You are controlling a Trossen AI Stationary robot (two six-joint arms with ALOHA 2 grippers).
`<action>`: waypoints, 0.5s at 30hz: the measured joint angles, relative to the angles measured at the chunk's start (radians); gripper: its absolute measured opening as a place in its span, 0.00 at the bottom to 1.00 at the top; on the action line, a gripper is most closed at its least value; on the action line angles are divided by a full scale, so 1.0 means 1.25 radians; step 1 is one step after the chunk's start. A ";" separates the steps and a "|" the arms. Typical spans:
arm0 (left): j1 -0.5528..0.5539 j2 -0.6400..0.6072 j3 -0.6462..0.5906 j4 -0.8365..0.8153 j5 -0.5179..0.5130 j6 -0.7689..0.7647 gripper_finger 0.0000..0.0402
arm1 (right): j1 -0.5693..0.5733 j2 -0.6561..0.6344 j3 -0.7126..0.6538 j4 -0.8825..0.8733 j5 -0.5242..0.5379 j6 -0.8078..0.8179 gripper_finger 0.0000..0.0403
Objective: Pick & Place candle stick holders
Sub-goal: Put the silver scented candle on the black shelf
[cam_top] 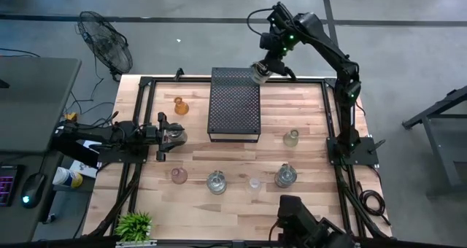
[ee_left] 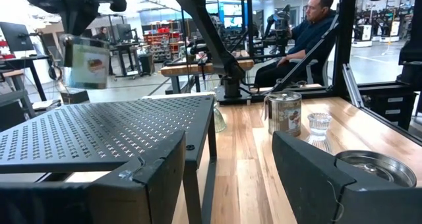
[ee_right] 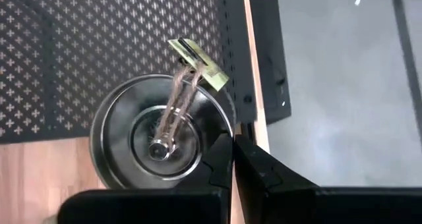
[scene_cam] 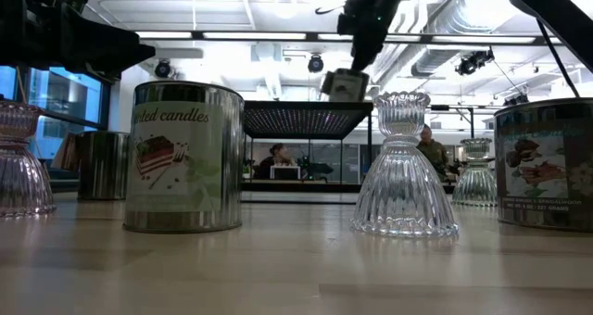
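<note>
My right gripper (cam_top: 261,67) is shut on a silvery round candle tin (ee_right: 158,135) with a twine and a paper tag on its top. It holds the tin above the far right corner of the black perforated tray (cam_top: 235,102). The tin also shows in the low view (scene_cam: 345,83) and the left wrist view (ee_left: 86,62). My left gripper (ee_left: 231,178) is open at the tray's left side, pointing toward the tray. A second silvery tin (ee_left: 372,166) stands on the table by one of its fingers. Glass holders stand on the table: amber (cam_top: 179,106), pinkish (cam_top: 179,176), clear (cam_top: 217,182). My right gripper pinches the tin's rim (ee_right: 221,140) between its two fingers, at one spot on the tin's side. The fingers come from above, pointing down. The tin hangs below them, lifted clear of the tray, its top up. Whether my left gripper touches the second tin, I cannot tell.
More holders stand near the table's front and right: a small clear glass (cam_top: 254,182), a tin (cam_top: 284,176) and a clear holder (cam_top: 291,138). A green plant (cam_top: 135,225) sits at the near left corner. People sit in the room beyond the table (ee_left: 316,20).
</note>
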 joint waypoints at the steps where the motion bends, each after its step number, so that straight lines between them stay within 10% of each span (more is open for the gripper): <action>1: 0.000 0.000 0.000 0.000 0.000 0.000 0.55 | 0.001 0.000 0.000 0.004 -0.002 -0.003 0.00; 15: 0.000 0.000 0.000 0.000 -0.001 0.000 0.55 | 0.020 0.015 -0.012 0.087 -0.066 -0.011 0.00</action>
